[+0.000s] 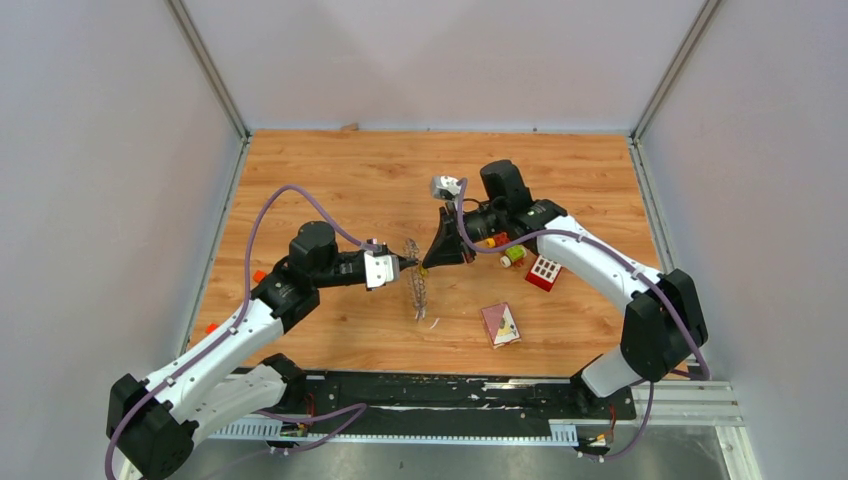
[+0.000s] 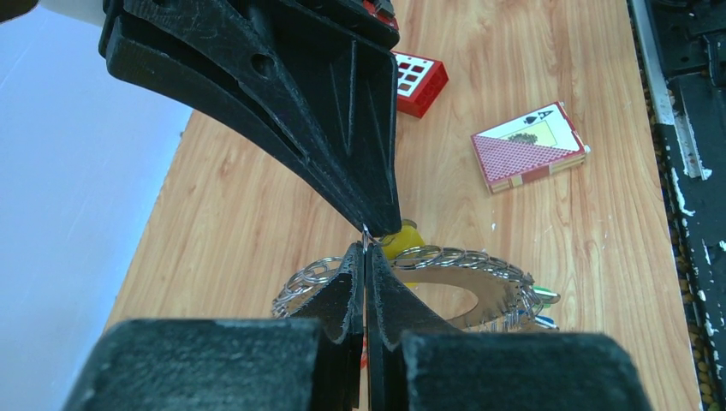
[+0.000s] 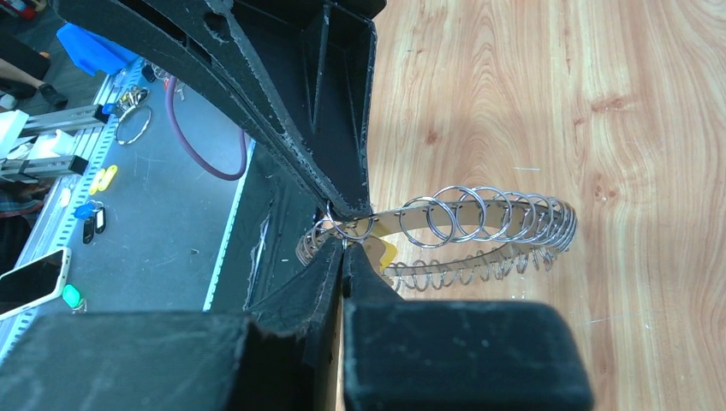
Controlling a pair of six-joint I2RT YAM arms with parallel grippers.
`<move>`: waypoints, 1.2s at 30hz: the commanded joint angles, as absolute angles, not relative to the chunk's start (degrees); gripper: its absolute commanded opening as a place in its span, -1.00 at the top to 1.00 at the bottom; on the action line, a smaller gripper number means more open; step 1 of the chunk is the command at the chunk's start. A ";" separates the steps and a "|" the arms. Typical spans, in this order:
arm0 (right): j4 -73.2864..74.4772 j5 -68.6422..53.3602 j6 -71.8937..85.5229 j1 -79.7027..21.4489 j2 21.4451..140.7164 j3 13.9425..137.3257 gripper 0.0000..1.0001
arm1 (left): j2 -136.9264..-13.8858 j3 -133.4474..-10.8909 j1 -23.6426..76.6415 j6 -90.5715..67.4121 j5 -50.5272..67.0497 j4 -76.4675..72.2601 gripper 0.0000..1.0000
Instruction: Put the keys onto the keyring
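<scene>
The step in hand is the threading itself: both arms meet above the middle of the desk (image 1: 330, 180), and the work is at the point where their tips come together. The left tool (image 1: 403, 264) is fully closed, and it pinches the keyring (image 1: 419, 292) at its upper edge, so the ring hangs below it, lifted off the wood and standing nearly upright in the top view. From the wrist cameras the keyring shows as a flat metal band which carries many small wire loops. The right tool (image 1: 432, 262) has its fingers pressed together too, tip against tip with the left one. The yellow key (image 2: 402, 239) sits just beside this tip, touching the band. I judge that the right tool grips this key by its metal part, but the contact is hidden behind the black fingers. Whether the key is already caught in a loop, I cannot tell. The next move, in my opinion, asks for a very small and exact motion: the right tool must slide or turn the key along the wire while the left one holds the ring steady. If one side pulls too hard, the ring can slip from the pinch. The red block (image 1: 543, 272) and the card pack (image 1: 501, 325) lie well apart, to the right.
</scene>
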State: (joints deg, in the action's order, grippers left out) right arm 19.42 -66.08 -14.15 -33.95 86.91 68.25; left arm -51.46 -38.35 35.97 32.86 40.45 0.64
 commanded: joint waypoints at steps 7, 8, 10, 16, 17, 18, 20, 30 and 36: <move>17.64 -66.96 -13.97 -33.83 87.73 69.15 1.00 | -50.17 -38.77 36.12 34.65 44.53 -0.92 1.00; 17.62 -66.97 -13.97 -33.79 87.72 69.12 1.00 | -50.17 -38.76 36.18 34.88 44.95 -0.74 1.00; 17.62 -67.06 -13.98 -33.64 87.78 69.06 1.00 | -50.16 -38.76 36.17 35.02 45.76 -0.57 1.00; 17.59 -67.56 -13.89 -32.95 88.15 68.99 1.00 | -50.02 -39.03 36.15 36.61 47.80 1.40 1.00; 17.58 -67.58 -13.89 -32.96 88.15 68.99 1.00 | -50.01 -39.02 36.14 36.56 47.94 1.37 1.00; 17.58 -67.59 -13.89 -32.89 88.24 68.99 1.00 | -50.01 -39.03 36.12 36.54 48.00 1.36 1.00; 17.58 -67.61 -13.88 -32.90 88.31 68.99 1.00 | -50.01 -39.11 36.13 36.56 48.27 1.45 1.00; 17.64 -67.59 -13.81 -32.43 88.49 68.91 1.00 | -49.83 -39.38 36.19 37.70 49.52 2.77 1.00; 17.66 -67.63 -13.71 -31.99 88.77 68.81 1.00 | -49.66 -39.46 36.20 38.99 50.40 4.15 1.00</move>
